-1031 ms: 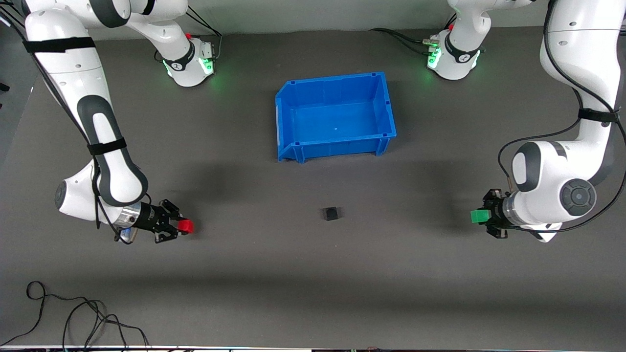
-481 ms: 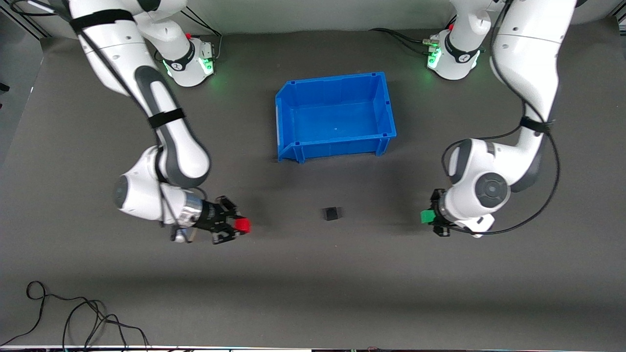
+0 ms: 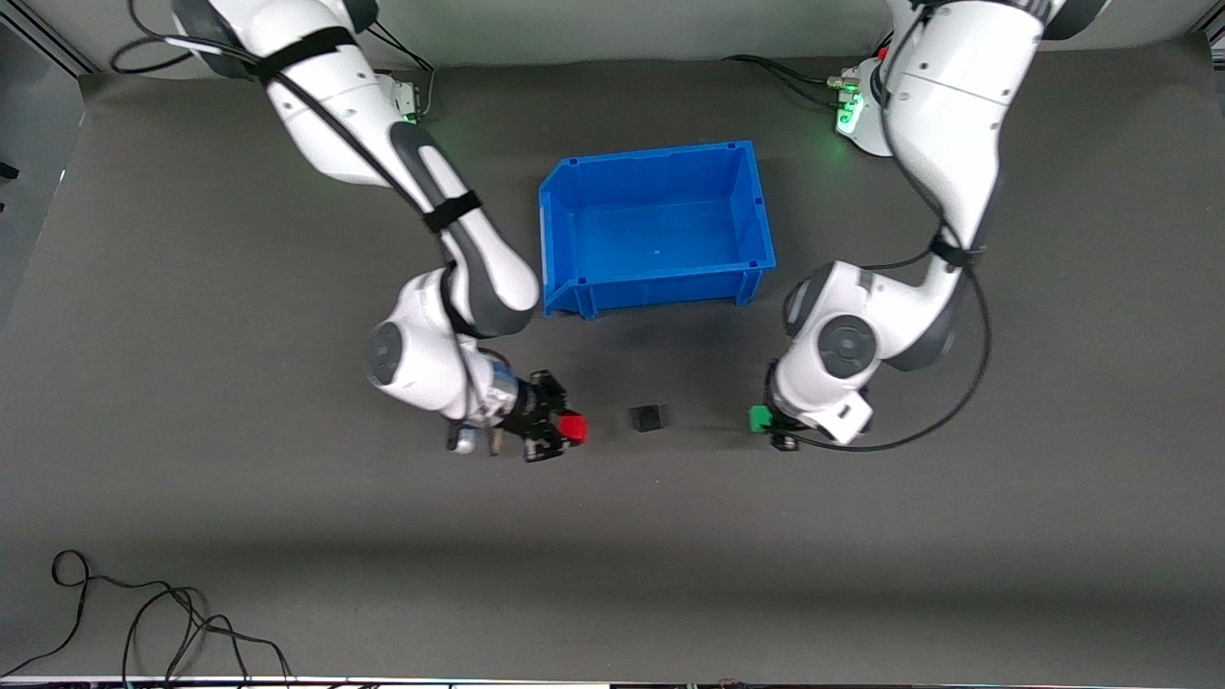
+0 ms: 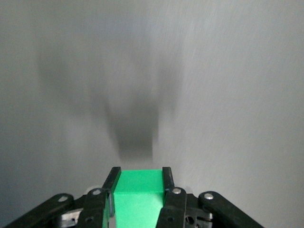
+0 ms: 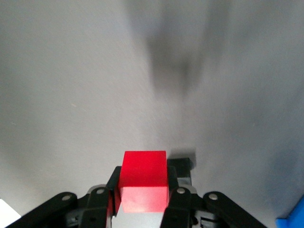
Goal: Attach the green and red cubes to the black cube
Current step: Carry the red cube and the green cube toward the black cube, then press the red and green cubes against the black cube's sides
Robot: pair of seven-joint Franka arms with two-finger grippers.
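Both arms reach down from their bases and bend low over the worktop [image 3: 191,536], forearms turned inward so the two grippers point mostly down at it. The right gripper [image 3: 560,431] has its jaws clamped on the red cube [image 3: 573,427], seen in the right wrist view pinched between the two black fingers [image 5: 112,189]. The left gripper [image 3: 768,421] has its jaws clamped on the green cube [image 3: 759,418], which fills the gap between its fingers [image 4: 167,184] in the left wrist view. The black cube [image 3: 648,418] rests on the worktop between them, nearer to the front camera than the blue bin [image 3: 756,206], apart from both held cubes; the red cube is the closer of the two to it.

Against the frame half a second earlier, both arms have swung inward from the ends of the worktop. The black cube and bin have not moved.
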